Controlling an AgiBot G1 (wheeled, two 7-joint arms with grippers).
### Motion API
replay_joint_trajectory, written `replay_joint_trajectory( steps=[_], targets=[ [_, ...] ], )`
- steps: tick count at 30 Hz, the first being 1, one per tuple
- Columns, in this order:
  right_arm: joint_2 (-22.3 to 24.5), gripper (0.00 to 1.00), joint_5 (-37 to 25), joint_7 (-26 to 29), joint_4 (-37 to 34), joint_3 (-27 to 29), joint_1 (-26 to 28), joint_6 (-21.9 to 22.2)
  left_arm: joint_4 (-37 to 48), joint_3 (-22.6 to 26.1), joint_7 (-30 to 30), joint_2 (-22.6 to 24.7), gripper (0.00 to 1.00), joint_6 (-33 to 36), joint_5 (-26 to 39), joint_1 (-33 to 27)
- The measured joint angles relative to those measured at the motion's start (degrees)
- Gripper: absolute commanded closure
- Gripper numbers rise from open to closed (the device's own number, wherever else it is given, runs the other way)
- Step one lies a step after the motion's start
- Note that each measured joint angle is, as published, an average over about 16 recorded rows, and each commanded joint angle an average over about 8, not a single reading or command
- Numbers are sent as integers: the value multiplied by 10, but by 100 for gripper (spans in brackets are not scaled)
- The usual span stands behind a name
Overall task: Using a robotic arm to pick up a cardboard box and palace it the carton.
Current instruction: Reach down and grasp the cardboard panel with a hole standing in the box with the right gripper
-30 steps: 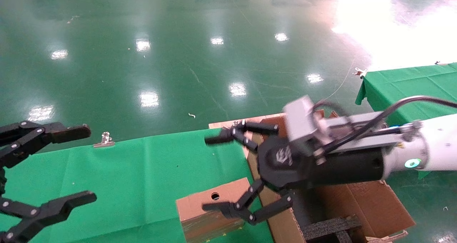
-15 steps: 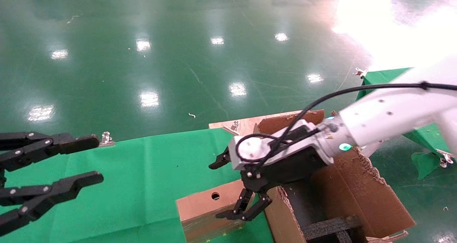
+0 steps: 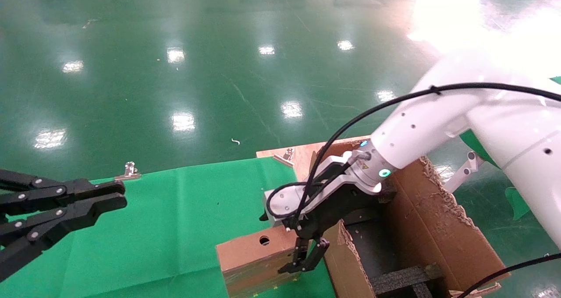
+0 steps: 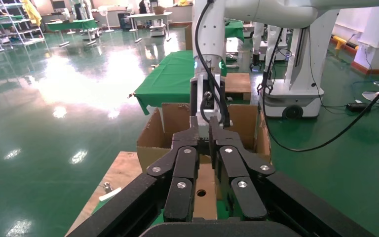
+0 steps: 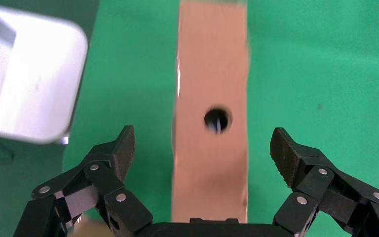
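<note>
My right gripper: fingers spread, straddling cardboard box, untouched; round hole faces me; green cloth beneath.

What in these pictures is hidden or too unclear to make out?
- Cardboard box: head view's bottom edge cuts off its lower part; inside the hole is dark.
- Carton: head view, the white arm covers its far side and the bottom edge crops it.
- Right claw: right wrist view, it straddles the box, open; whether the fingers touch it is unclear.
- Left claw: head view, the arm behind it is cut off at the left edge.
</note>
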Motion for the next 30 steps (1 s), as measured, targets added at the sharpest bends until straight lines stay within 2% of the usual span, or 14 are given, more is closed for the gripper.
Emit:
replay_joint_trajectory(
  steps=[5,6,7,8,13,14,15,30],
  targets=[
    [-22,0,-14,-21,-23,-32,18,3,0,0,0,0,26,0,0,0],
    [-25,3,-16,-25,-27,-37,20,4,0,0,0,0,13,0,0,0],
    [-29,13,-17,-28,-30,-41,22,5,0,0,0,0,2,0,0,0],
    [-32,26,-18,-32,-34,-44,24,5,0,0,0,0,0,0,0,0],
    [-41,88,-16,-43,-47,-54,29,7,0,0,0,0,0,0,0,0],
    [-42,97,-16,-45,-49,-55,30,7,0,0,0,0,0,0,0,0],
    [-43,100,-15,-46,-50,-55,30,7,0,0,0,0,0,0,0,0],
    [-43,100,-14,-46,-50,-55,30,7,0,0,0,0,0,0,0,0]
  ],
)
